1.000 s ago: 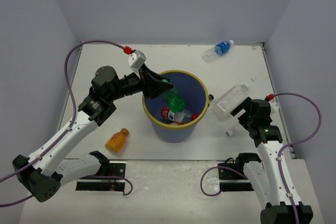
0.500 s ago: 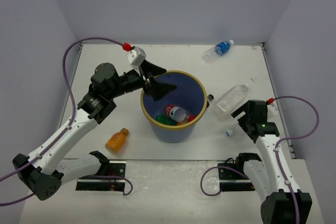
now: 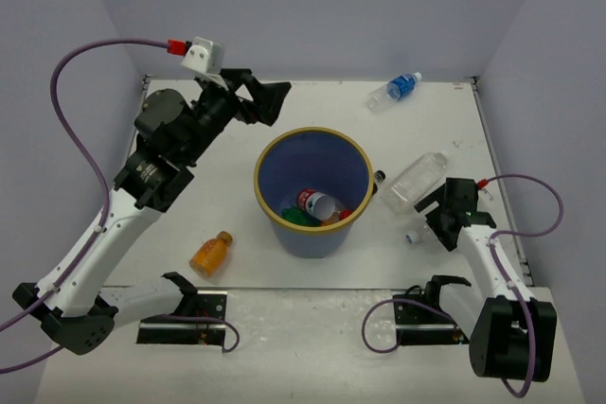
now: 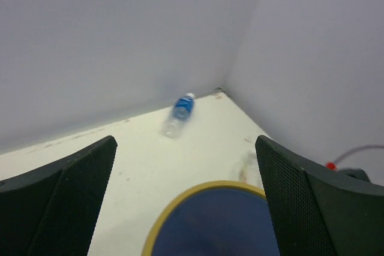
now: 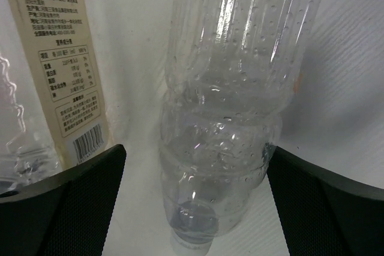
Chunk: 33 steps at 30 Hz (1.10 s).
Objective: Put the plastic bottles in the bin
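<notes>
We see the left gripper (image 3: 261, 97) open and empty, upper left of the round blue plastic bin (image 3: 312, 129), and the right gripper (image 3: 429, 212) spread wide around a clear plastic bottle (image 5: 222, 118).

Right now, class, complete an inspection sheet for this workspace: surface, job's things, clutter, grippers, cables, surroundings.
Surface: white table, flat.
Job's things: blue bin upright, red-label bottle and green bottle inside; orange bottle, blue-label bottle, clear bottle and tan-label bottle lying outside.
Clutter: nothing seen.
Grippers: left gripper open, empty, raised; right gripper open astride the clear bottle.
Cables: purple cables loop from both arms.
Surroundings: plain grey walls.
</notes>
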Tool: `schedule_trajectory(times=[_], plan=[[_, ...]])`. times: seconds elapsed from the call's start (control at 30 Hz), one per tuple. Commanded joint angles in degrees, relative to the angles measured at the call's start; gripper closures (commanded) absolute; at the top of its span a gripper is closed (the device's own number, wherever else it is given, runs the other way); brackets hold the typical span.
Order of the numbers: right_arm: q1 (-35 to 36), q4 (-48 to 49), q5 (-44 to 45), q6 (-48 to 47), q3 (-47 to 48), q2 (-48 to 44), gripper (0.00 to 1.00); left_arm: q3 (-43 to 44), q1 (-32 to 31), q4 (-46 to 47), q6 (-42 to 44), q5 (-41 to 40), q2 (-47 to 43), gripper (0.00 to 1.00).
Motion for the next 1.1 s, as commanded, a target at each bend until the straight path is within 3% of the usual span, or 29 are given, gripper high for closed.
schedule_trajectory(times=[0.0,0.13,0.23,0.43,0.5,0.63,0.9,1.07], plan=[[-0.48,4.76,-2.11,0.74,0.7,3.75,0.01,-1.14,0.03,-5.4,0.98,-23.62,0.98,0.0],[-0.57,5.71,-2.72,1.43,1.22,7.32,0.05,-6.71,1.19,-8.51,-3.22,-35.76,0.33,0.0],[-0.54,5.68,-3.16,1.44,1.57,8.93,0.17,-13.08,3.27,-10.45,-7.46,-39.86,-1.43,0.0],[-0.66,5.51,-1.79,3.35,0.72,7.85,0.41,-24.66,8.51,-12.53,-16.02,-41.98,-7.49,0.0],[-0.66,5.18,-0.65,3.98,-0.45,4.51,0.52,-29.65,9.92,-13.56,-21.29,-45.49,-9.95,0.0],[-0.66,1.64,2.3,4.51,-0.43,-1.86,0.65,-33.64,10.28,-15.22,-26.13,-45.0,-11.42,0.0],[-0.66,-8.67,6.57,0.46,9.04,-19.4,0.68,-36.31,10.28,-17.23,-30.52,-44.04,-10.43,0.0],[-0.57,1.88,-7.18,-11.5,14.94,-26.77,0.72,-36.64,10.21,-17.56,-29.91,-40.55,-9.36,0.0]])
